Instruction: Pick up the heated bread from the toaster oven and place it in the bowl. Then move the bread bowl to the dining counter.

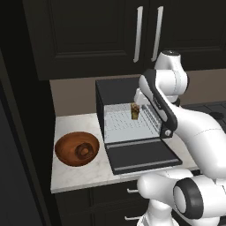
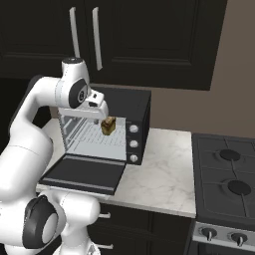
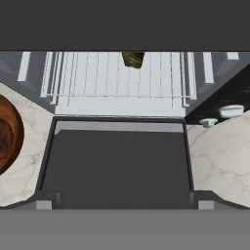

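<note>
One black boxy toaster oven [image 1: 132,128] sits on the white grey-veined marble worktop [image 1: 79,174], its drop-down door [image 1: 143,156] lying flat open toward the front edge. One small tan-yellow bread chunk with dark crust [image 1: 135,111] stands on the silvery wire rack [image 1: 128,123], toward the back of the oven, untouched. One round reddish-brown wooden bowl [image 1: 77,148] rests near the left edge of the worktop, just beside the open door and apart from it.

The white arm reaches over the door toward the oven mouth. The two-finger gripper [image 2: 97,115] hangs at the top front of the opening, short of the bread, jaws spread wide, nothing between them.

Around: dark upper cabinets with two long silver handles [image 1: 148,33] above, beige backsplash [image 1: 73,97] behind, dark drawers under the worktop. The arm's elbow hides the oven's right wall in the left base view.

The right base view alone gives three small round knobs [image 2: 133,143] on the oven's right face and a black stove with two burners [image 2: 234,172] past the right edge of the worktop. The hand view looks down on the door, rack and bread [image 3: 133,59] at the far end, with a slice of bowl [image 3: 9,134] at its left edge.
</note>
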You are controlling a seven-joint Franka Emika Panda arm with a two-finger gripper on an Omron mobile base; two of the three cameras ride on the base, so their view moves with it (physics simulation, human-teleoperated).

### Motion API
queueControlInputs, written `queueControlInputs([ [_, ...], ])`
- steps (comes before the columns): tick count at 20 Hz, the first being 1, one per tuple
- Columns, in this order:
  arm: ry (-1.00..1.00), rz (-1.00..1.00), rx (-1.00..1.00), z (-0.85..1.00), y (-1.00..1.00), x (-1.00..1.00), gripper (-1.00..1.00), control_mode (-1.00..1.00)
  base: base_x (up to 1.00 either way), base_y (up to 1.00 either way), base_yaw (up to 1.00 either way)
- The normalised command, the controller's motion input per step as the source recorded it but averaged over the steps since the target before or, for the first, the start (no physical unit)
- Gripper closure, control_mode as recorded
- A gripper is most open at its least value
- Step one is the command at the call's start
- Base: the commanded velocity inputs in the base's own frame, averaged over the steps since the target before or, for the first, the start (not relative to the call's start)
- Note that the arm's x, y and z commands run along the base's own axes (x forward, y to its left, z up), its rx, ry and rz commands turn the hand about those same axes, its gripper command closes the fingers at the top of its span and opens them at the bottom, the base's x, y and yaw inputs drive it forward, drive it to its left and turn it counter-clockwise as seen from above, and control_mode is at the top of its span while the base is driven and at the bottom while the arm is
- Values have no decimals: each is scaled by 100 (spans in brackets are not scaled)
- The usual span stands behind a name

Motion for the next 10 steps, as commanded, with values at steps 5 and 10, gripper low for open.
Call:
queueControlInputs([
  [5, 0, 0, 0, 0, 0, 0, -100, -100, 0, 0, 0],
  [10, -7, 0, 0, -3, 0, -2, -100, -100, 0, 0, 0],
])
